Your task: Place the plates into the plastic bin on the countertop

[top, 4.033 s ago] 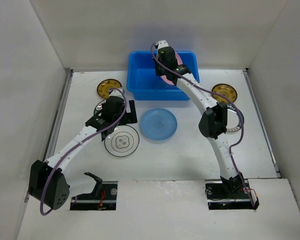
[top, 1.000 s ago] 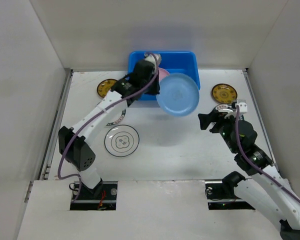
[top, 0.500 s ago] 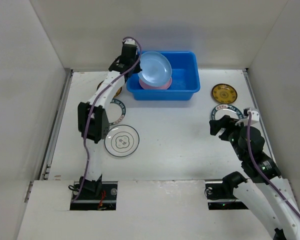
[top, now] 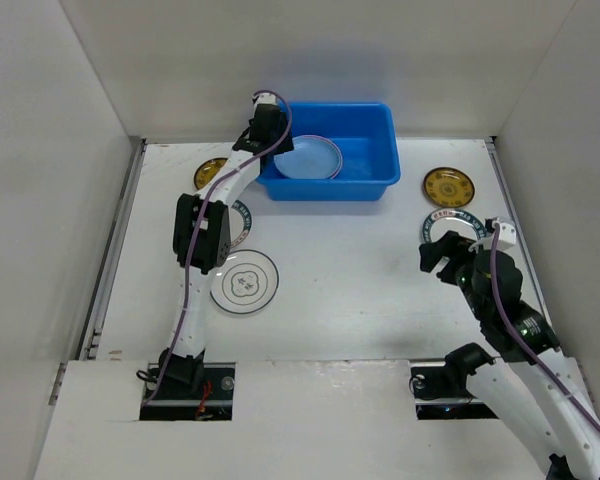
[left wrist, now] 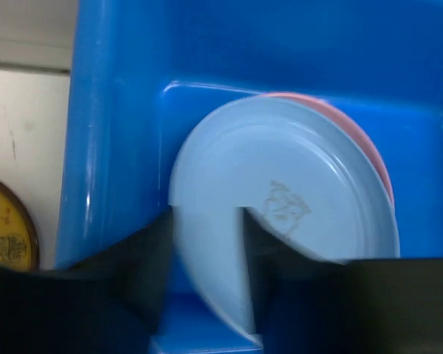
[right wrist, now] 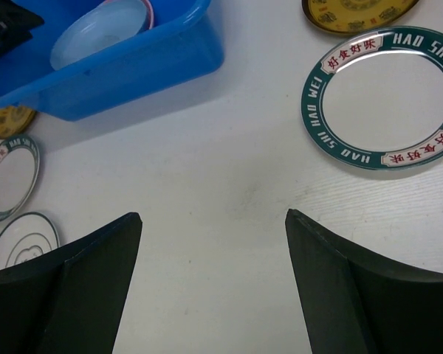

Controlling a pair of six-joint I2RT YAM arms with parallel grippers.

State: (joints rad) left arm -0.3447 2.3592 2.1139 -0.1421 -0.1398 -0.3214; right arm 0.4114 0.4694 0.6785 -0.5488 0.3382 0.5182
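The light blue plate point(top: 308, 158) lies in the plastic bin point(top: 370, 183) on top of the pink plate point(left wrist: 363, 140). My left gripper point(top: 265, 125) hangs over the bin's left end. It is open, and the light blue plate's point(left wrist: 295, 199) near rim sits loosely between its fingers point(left wrist: 144, 265). My right gripper point(right wrist: 213, 215) is open and empty above the bare countertop point(top: 360, 270), just short of a dark-banded plate point(right wrist: 384, 96). A yellow plate point(top: 447, 186) lies behind that one.
Left of the bin lie another yellow plate point(top: 208, 172) and a dark-banded plate point(top: 238, 222), both partly covered by the left arm. A white plate with a thin ring point(top: 244, 281) lies nearer. White walls enclose the countertop.
The left gripper has lowered the light blue plate flat onto the pink plate in the bin and opened. The right arm has moved from over the bin to the right side of the countertop.
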